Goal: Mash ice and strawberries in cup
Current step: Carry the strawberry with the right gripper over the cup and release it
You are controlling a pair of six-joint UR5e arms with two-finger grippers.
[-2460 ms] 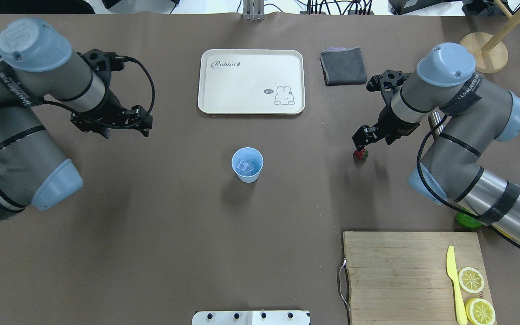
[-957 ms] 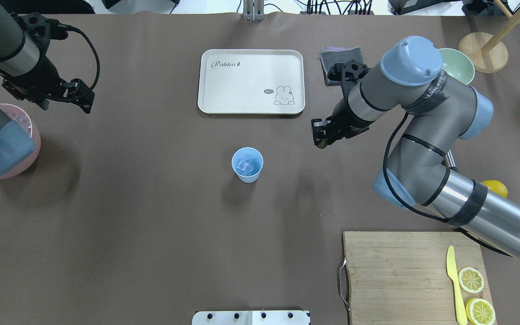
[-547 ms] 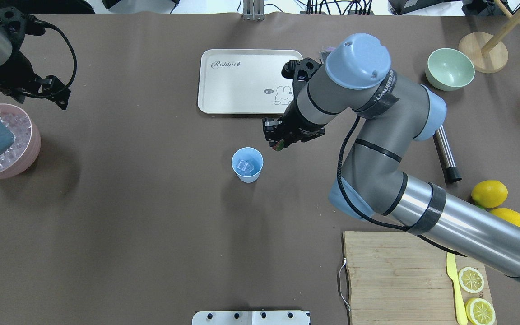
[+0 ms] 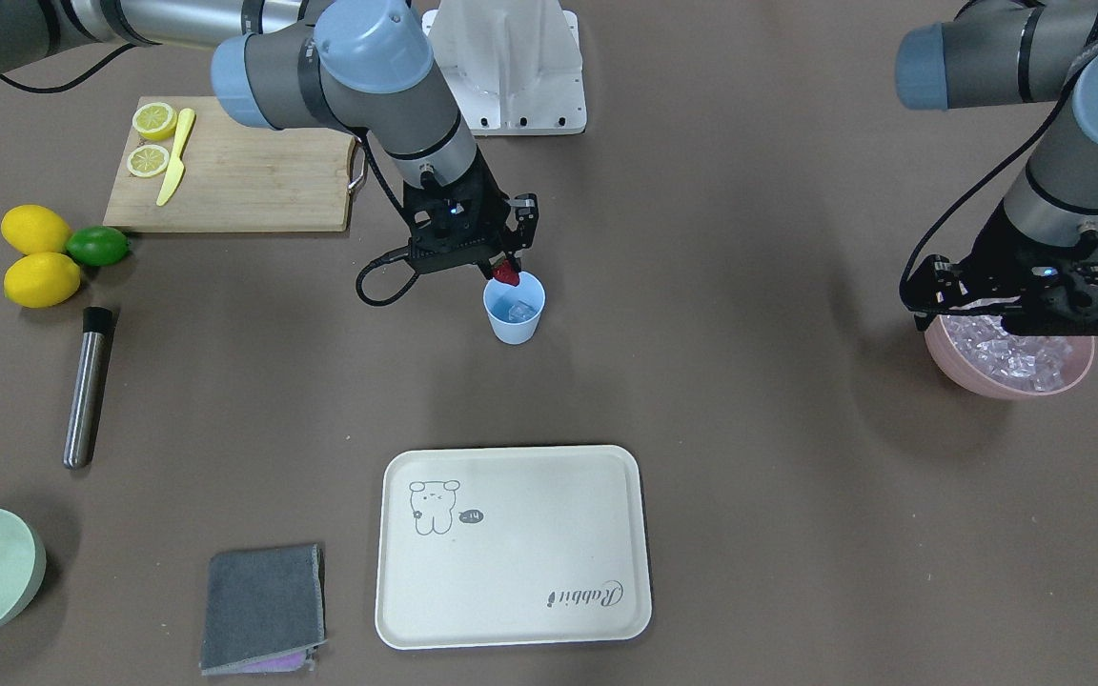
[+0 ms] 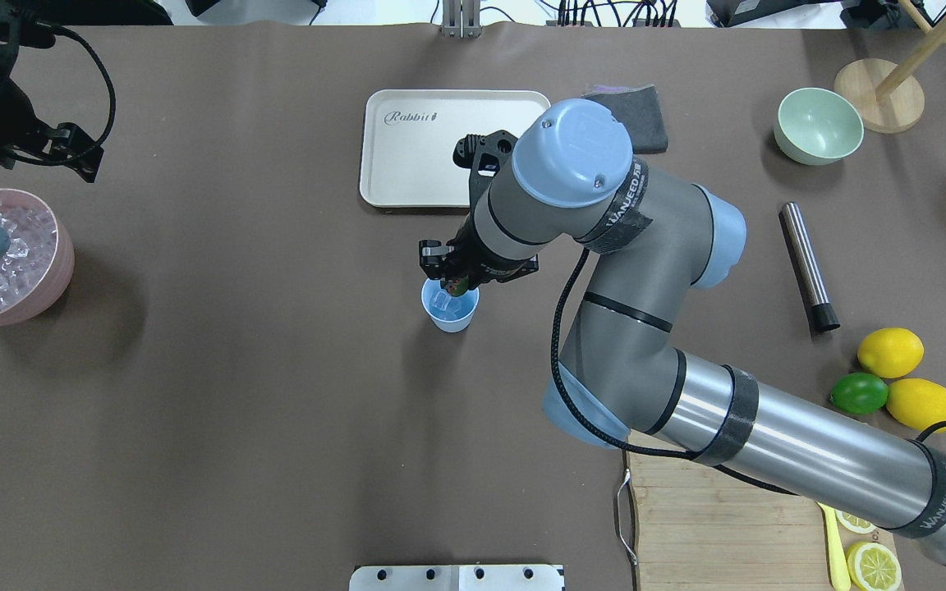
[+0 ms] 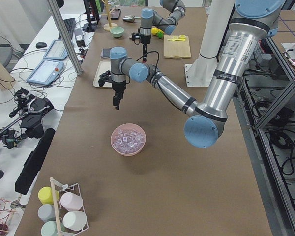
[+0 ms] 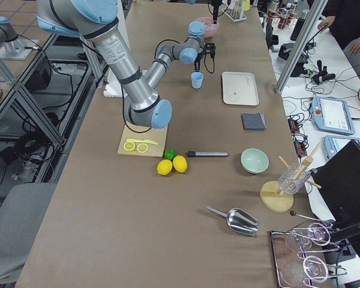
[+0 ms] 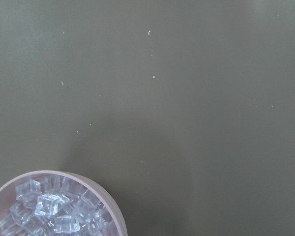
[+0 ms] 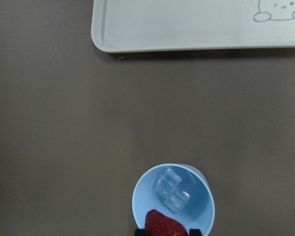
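The light blue cup stands upright mid-table with clear ice cubes in it. It also shows in the front view and the right wrist view. My right gripper is shut on the red strawberry and holds it just above the cup's rim, over the opening. The strawberry shows at the bottom of the right wrist view. My left gripper is open and empty, above the table beside the pink bowl of ice at the table's left end.
A cream tray lies behind the cup. A steel muddler, two lemons, a lime and a green bowl are on the right. A cutting board with lemon slices and a grey cloth are also there.
My right gripper has carried the strawberry leftward from the table's right side to above the cup. My left arm has drawn back to the left, beside the pink bowl.
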